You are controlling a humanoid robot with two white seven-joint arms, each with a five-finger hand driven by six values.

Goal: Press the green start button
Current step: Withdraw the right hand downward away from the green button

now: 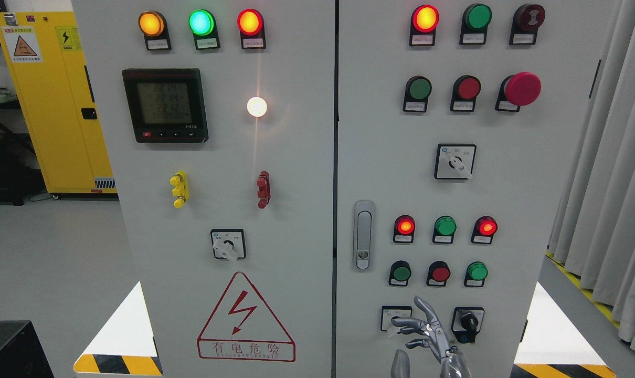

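Far left: yellow cabinet (60,105) with hazard stickers, standing behind the panel.

Left door (296,236): the top row is an amber lamp (151,23), a green lamp (201,22) and a red lamp (250,22), all lit. The meter (165,105) below has its digits showing, and a white lamp (256,106) glows to its right. Mid-door there's a yellow terminal (179,189) and a red terminal (263,189). Under them come a rotary switch (227,244) and the red shock-warning triangle (245,317).

Right door (517,173): the latch handle (363,235) sits at its left edge.
- Top row: a lit red lamp (425,18), an unlit green lamp (477,17) and a dark red beacon (529,17).
- Next row: upper green button (418,89), red button (467,88), red mushroom stop (522,88).
- A selector (455,161) comes below that.
- Lower lamps are red, green, red.
- Bottom button row: lower-left green button (401,273), red, then lower-right green button (476,271).

The labels are too small to read, so I can't tell which green one is the start button.

My right hand (427,336) comes up from the bottom edge and holds nothing. The index finger (421,307) points straight up and the other fingers are loosely bent to the left. It sits below the bottom button row, between a white-faced switch (388,315) and a black knob switch (467,320). The fingertip is short of the buttons, nearest the lower-left green one and the red one. I can't tell if it's touching the door face.

Far right: grey curtain (611,184).
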